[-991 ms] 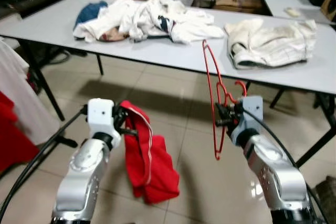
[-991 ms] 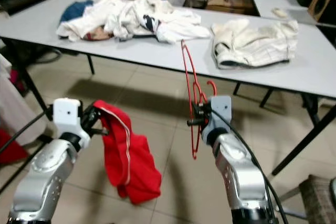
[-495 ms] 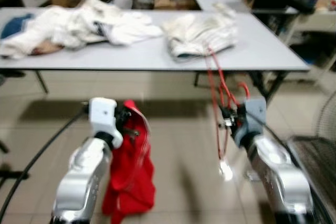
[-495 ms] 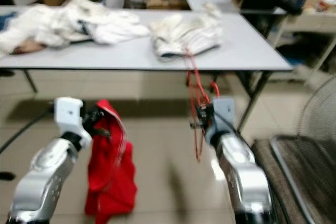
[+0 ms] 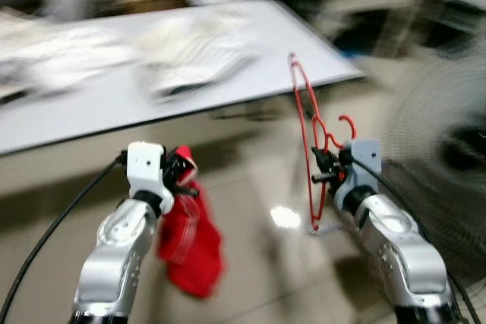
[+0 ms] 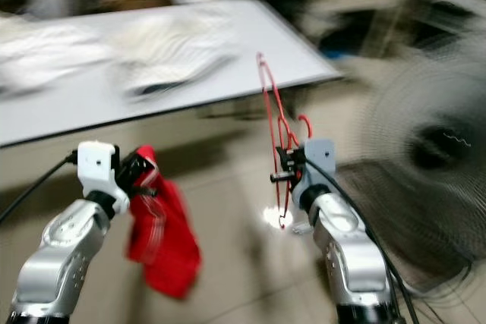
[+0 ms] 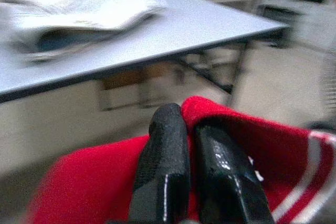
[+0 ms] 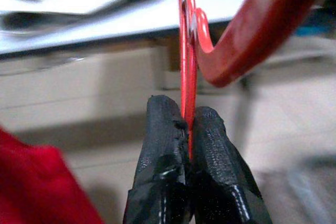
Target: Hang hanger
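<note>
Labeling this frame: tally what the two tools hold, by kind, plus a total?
Red hangers: 1, the red wire hanger pinched in the right tool, held upright.
Red garments: 1, the red garment gripped by the left tool, hanging down.
Total: 2 held things, both red.

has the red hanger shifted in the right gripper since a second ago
No. The red hanger sits the same against the right gripper: hook by the wrist housing, frame upright. The table only slid because the camera turned.
</note>
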Tool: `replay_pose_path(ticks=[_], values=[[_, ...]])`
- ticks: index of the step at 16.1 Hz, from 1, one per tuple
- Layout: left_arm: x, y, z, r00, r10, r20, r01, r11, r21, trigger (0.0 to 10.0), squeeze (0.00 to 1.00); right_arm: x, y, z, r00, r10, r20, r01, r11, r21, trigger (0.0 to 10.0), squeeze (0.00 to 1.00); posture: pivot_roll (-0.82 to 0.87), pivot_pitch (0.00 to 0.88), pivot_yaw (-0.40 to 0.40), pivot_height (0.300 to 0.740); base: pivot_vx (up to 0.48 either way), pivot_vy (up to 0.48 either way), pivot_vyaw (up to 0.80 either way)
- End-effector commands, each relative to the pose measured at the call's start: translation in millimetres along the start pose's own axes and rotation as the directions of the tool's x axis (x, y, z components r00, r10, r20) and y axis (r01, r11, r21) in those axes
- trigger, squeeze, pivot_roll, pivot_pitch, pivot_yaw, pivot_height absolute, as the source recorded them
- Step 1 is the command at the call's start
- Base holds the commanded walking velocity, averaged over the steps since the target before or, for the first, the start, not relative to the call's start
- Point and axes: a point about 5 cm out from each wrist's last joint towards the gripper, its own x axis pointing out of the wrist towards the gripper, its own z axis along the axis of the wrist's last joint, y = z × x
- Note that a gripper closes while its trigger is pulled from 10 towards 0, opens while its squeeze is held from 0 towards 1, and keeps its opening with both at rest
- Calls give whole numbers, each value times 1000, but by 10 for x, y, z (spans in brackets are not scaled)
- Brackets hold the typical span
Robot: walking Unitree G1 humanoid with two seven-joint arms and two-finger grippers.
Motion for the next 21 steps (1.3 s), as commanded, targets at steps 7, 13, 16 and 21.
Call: replay_pose_path(ticks=[7, 13, 16, 21], values=[[93, -10, 231, 997, -25, 78, 24, 1000, 8, 10000, 0, -42, 103, 180, 988, 151, 39, -140, 970, -201, 10000, 0, -40, 0, 28, 740, 350, 0, 229], [205, -8, 502, 987, -58, 149, 56, 998, 19, 10000, 0, -62, 2, 401, 974, 212, 77, -184, 945, -270, 10000, 0, -41, 0, 23, 740, 349, 0, 533], [456, 51, 919, 973, -71, 218, 67, 997, 26, 10000, 0, -371, -182, 678, 872, 489, -29, -445, 767, -462, 10000, 0, -47, 0, 14, 740, 351, 0, 0], [678, 307, 1541, 953, -48, 301, 39, 999, 33, 10000, 0, -735, -347, 899, 704, 690, -168, -687, 600, -409, 10000, 0, -55, 0, 9, 740, 352, 0, 0]])
